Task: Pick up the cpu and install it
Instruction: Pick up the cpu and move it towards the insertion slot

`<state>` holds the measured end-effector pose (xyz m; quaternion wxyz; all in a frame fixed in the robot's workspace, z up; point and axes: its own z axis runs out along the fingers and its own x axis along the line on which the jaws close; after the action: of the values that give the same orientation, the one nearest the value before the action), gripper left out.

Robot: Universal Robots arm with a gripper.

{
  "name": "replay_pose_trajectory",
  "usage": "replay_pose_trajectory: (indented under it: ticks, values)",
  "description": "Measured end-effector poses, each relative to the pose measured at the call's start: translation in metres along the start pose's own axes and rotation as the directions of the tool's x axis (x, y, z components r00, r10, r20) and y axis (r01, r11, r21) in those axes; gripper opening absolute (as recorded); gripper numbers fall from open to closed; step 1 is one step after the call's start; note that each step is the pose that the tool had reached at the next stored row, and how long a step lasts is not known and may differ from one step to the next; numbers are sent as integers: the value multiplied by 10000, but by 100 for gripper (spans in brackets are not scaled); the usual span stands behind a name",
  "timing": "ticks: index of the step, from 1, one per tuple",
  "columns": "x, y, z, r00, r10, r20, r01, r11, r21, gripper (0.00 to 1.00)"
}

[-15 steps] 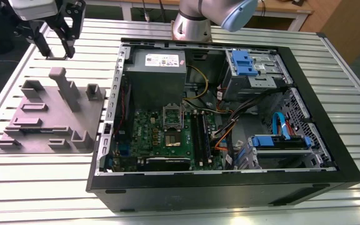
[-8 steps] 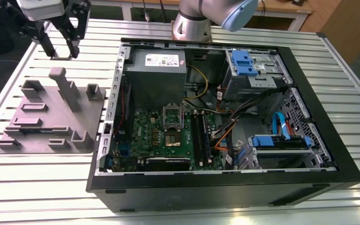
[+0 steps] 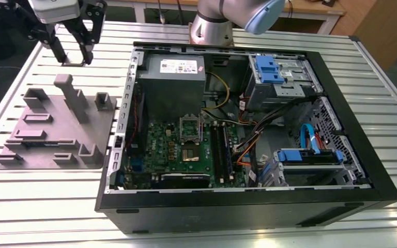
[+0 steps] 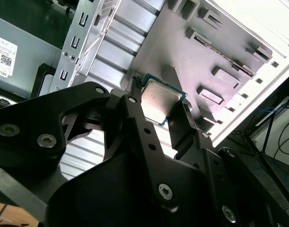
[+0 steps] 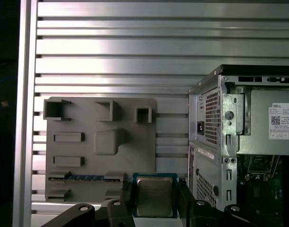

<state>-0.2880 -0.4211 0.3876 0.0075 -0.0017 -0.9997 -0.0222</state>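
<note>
The slatted aluminium desk [image 3: 40, 206] carries an open computer case [image 3: 254, 209] lying on its side. Just beside it, on the exterior view's left, lies a grey fixture plate [image 3: 105, 126] with raised blocks. Inside the case sits the green motherboard [image 3: 163, 138], with its metal socket frame [image 3: 191, 127] near the middle.

The end effector [image 3: 76, 58] hangs above the desk beyond the far end of the fixture plate, well apart from the socket. It is closed narrow on the cpu [image 5: 154, 196]. In the second wrist view its black fingers [image 4: 181, 130] press against two opposite edges of the chip, with the silvery lid showing between them.

The cpu looks light, thin and stiff. Its smooth metal top would likely slip under a loose pinch, and the underside contacts are probably delicate. The edges therefore seem the right place to hold it, kept level, with only moderate squeeze.
</note>
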Motion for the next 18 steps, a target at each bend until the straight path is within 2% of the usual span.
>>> replay_pose_trajectory:
  ticks: [18]
  values:
    - [-152,1,-3,10000,0,-1,0,10000,0,47]
